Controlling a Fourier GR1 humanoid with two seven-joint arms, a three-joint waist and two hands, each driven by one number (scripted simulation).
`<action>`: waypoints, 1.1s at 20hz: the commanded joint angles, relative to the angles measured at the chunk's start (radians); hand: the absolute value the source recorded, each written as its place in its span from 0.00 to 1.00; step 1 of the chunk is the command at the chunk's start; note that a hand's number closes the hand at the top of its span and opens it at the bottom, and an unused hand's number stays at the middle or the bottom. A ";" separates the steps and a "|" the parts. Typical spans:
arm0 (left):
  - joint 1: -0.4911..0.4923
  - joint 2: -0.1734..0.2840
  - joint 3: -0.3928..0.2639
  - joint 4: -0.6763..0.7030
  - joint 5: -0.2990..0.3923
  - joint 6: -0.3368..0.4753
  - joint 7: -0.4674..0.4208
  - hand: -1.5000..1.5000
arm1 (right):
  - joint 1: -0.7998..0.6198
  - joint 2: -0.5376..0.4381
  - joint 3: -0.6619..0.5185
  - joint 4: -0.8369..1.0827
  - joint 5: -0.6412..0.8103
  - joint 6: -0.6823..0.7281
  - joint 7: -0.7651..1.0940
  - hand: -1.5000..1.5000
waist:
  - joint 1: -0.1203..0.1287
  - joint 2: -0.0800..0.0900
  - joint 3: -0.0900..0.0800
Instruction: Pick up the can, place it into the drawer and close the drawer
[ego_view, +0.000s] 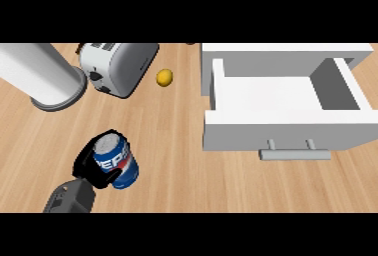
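You see the wooden surface (184, 150) filling the frame, with the open white drawer (284, 95) at upper right. A paper roll (37, 75) and toaster (118, 65) sit upper left. At lower left, your left hand (88, 167) has its fingers curled round the can (116, 162). A lemon (165, 77) lies near the toaster.
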 joint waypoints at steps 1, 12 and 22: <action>-0.028 -0.064 0.063 -0.065 0.023 0.208 0.003 1.00 | -0.042 -0.048 -0.018 0.037 0.005 -0.026 0.021 0.00 | 0.012 0.001 0.000; -0.080 -0.086 -0.071 -0.406 0.085 0.584 0.182 1.00 | -0.038 -0.093 -0.036 -0.017 -0.072 -0.081 0.078 0.00 | 0.007 -0.002 0.000; -0.202 -0.095 -0.253 -0.543 0.036 0.863 0.328 1.00 | 0.034 0.009 -0.007 -0.012 -0.013 -0.011 -0.039 0.00 | -0.006 0.000 0.000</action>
